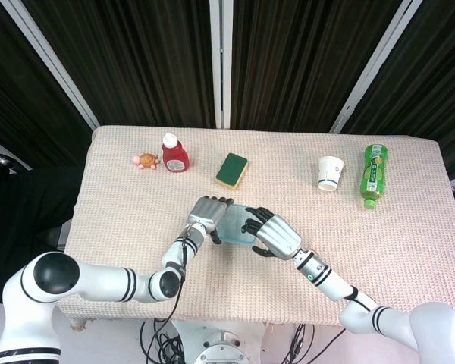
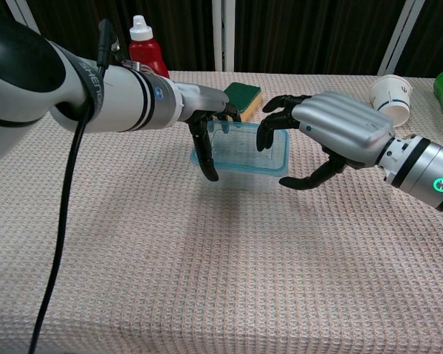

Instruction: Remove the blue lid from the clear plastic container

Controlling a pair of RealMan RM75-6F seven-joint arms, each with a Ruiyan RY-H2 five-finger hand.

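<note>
The clear plastic container (image 1: 237,225) with its blue lid (image 2: 244,144) sits mid-table, slightly toward the front. My left hand (image 1: 208,214) grips its left end, thumb (image 2: 207,156) down the near wall and fingers curled over the far rim. My right hand (image 1: 273,235) hovers at the right end, its fingers (image 2: 275,122) arched over the lid and its thumb spread low beside the near right corner. I cannot tell whether those fingertips touch the lid. In the chest view the right hand (image 2: 338,133) hides only part of the container's right wall.
Along the table's far side stand a small toy (image 1: 145,160), a red sauce bottle (image 1: 174,153), a green-and-yellow sponge (image 1: 232,170), a tipped paper cup (image 1: 330,174) and a green bottle (image 1: 374,174) lying flat. The beige woven cloth (image 1: 121,220) covers the table.
</note>
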